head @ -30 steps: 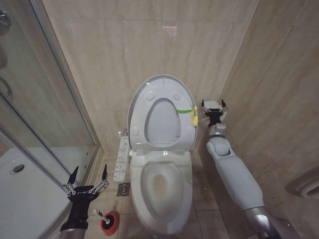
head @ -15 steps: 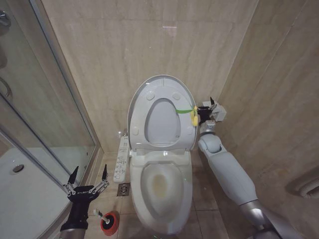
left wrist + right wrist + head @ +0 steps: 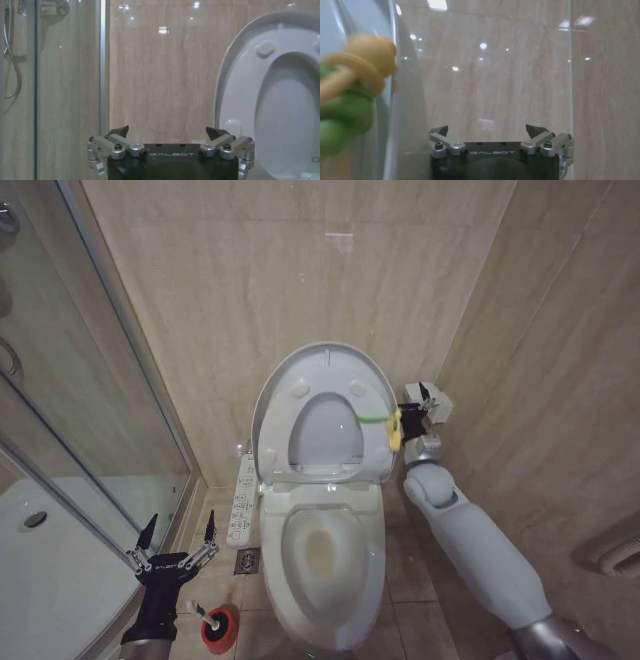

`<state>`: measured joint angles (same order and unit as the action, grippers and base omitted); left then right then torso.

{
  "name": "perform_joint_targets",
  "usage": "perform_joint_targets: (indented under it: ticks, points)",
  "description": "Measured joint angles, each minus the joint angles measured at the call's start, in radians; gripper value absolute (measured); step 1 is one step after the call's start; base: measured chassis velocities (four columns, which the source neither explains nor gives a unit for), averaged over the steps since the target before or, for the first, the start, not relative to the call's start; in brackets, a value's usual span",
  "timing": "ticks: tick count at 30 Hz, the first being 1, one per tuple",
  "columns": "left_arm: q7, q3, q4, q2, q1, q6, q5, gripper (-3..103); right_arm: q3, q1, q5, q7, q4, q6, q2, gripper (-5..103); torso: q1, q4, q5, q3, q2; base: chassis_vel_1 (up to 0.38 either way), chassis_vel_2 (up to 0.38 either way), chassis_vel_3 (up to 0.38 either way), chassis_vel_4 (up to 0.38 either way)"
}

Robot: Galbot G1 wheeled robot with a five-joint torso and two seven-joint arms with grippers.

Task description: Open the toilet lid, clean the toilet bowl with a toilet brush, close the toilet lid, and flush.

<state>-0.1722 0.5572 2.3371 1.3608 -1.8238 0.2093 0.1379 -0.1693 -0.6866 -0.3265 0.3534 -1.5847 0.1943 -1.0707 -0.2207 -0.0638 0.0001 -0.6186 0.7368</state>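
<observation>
The lid [image 3: 325, 412] is still raised but tipping forward off the back wall, with the seat [image 3: 322, 435] up against it, at about 12 o'clock from the bowl [image 3: 325, 555], which lies open below with a yellowish stain at its bottom. A green and yellow tag [image 3: 392, 425] hangs at the lid's 3 o'clock edge. The right gripper [image 3: 425, 405] sits just beside that edge, near the tag, and its wrist view shows its fingers spread wide around nothing, with the tag close by and the wall beyond. Whether it touches the lid I cannot tell.

The left gripper [image 3: 172, 542] hovers at about 8 o'clock from the bowl, fingers wide and empty, high up and to the left of the brush [image 3: 205, 614], which stands in its red cup [image 3: 220, 628] on the floor beside the shower glass [image 3: 90, 430].

The lid has begun to tip forward, so the closing step seems under way, with the brush in its cup. The risks I judge from here: the right gripper is crowded between lid and side wall, so a careless move could catch the tag or nudge the lid and drop it shut over the bowl. On the left, the brush stands near the gripper; a misjudged move could tip the cup or knock it toward the glass.
</observation>
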Motion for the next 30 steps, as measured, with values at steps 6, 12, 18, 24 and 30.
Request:
perform_joint_targets:
  ticks: [6,12,18,24,30]
  points:
    - [0.0,0.0,0.0,0.0,0.0,0.0,0.0,100,-0.048,-0.141,0.005,-0.006,-0.105,0.009,0.033,100,0.0,0.0005,0.0,0.0,0.0,0.0,0.0,0.0,0.0]
    - [0.0,0.0,0.0,0.0,0.0,0.0,0.0,100,-0.128,-0.285,0.027,-0.028,-0.15,0.048,0.05,100,0.0,-0.0003,0.0001,0.0,0.0,0.0,0.0,0.0,0.0]
    - [0.0,0.0,0.0,0.0,0.0,0.0,0.0,100,-0.217,-0.408,0.041,-0.054,-0.18,0.096,0.06,100,0.0,-0.0001,-0.0002,0.0,0.0,0.0,0.0,0.0,0.0]
    - [0.0,0.0,0.0,0.0,0.0,0.0,0.0,100,-0.26,-0.485,0.05,-0.052,-0.197,0.109,0.022,100,0.0,-0.0001,-0.0003,0.0,0.0,0.0,0.0,0.0,0.0]
    - [0.0,0.0,0.0,0.0,0.0,0.0,0.0,100,-0.292,-0.561,0.088,-0.029,-0.211,0.107,-0.051,100,0.0,-0.0003,0.0,0.0,0.0,0.0,0.0,0.0,0.0]
